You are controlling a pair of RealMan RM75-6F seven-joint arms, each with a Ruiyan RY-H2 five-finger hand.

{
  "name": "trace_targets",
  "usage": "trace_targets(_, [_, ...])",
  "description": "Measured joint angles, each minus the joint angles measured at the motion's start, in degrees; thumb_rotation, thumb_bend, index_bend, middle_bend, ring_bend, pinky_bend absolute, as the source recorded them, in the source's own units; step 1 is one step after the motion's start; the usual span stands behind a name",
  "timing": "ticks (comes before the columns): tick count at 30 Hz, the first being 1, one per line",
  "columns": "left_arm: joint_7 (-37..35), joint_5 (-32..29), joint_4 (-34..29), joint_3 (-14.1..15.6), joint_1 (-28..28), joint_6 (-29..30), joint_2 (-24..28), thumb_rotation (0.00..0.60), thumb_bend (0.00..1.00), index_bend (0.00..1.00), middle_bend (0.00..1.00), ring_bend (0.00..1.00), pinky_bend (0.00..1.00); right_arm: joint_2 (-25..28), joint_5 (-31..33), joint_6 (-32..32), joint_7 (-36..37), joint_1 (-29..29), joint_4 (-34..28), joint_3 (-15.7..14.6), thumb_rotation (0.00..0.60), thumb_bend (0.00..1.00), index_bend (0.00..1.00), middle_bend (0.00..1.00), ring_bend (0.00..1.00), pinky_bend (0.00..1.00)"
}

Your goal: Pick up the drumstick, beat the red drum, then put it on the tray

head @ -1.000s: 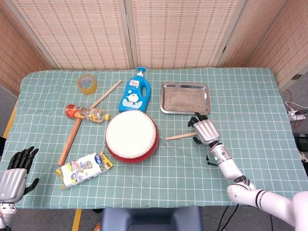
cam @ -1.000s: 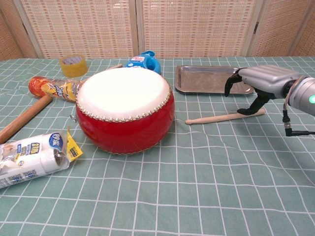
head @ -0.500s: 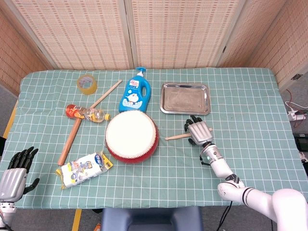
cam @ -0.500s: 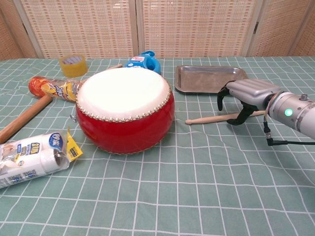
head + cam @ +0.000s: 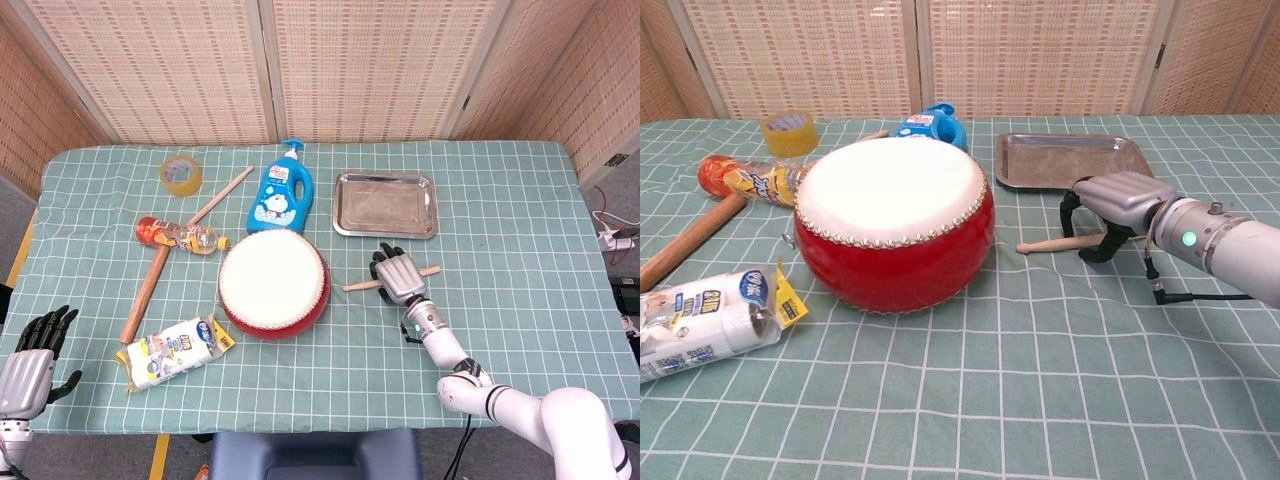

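Right of the red drum and in front of the tray, I had my right hand arched over the drumstick on the desk, fingers curled but not clearly gripping, my left hand open.

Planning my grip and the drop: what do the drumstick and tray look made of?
Drumstick: pale, matte, apparently unfinished wood, judging by its tan colour. Tray: likely stainless steel, going by its grey, dully reflective brushed sheen and rolled rim.
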Motion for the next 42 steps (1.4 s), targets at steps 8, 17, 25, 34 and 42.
trace_targets(8, [-0.68,0.12,0.82,0.01,0.07,0.13,-0.19,0.600,0.23,0.05,0.00,0.00,0.00,0.34,-0.06,1.03,1.41,-0.36,-0.55,0.17,0.600,0.38,0.61,0.23,0.08,0.20])
trace_targets(17, [-0.45,0.13,0.52,0.18,0.20,0.09,-0.09,0.600,0.23,0.05,0.00,0.00,0.00,5.64,-2.05,7.41,10.83,-3.87,-11.25,1.50,0.600,0.39,0.64,0.24,0.10,0.20])
trace_targets(25, [0.50,1.27,-0.78,0.26,0.14,0.87,0.42,0.600,0.23,0.05,0.00,0.00,0.00,12.73,-5.77,13.52,32.80,-9.76,-21.90,2.23,0.600,0.39,0.65,0.27,0.12,0.20])
trace_targets(34, [1.93,2.14,-2.61,0.48,0.19,1.59,1.37,0.600,0.23,0.05,0.00,0.00,0.00,16.10,-10.96,16.57,68.37,-13.77,-22.16,1.81,0.600,0.39,0.65,0.30,0.13,0.20])
trace_targets(42, [2.46,1.97,-3.35,0.84,0.42,1.36,1.97,0.600,0.23,0.05,0.00,0.00,0.00,13.95,-17.03,16.90,102.81,-13.87,-9.92,-0.60,0.600,0.40,0.64,0.31,0.13,0.20])
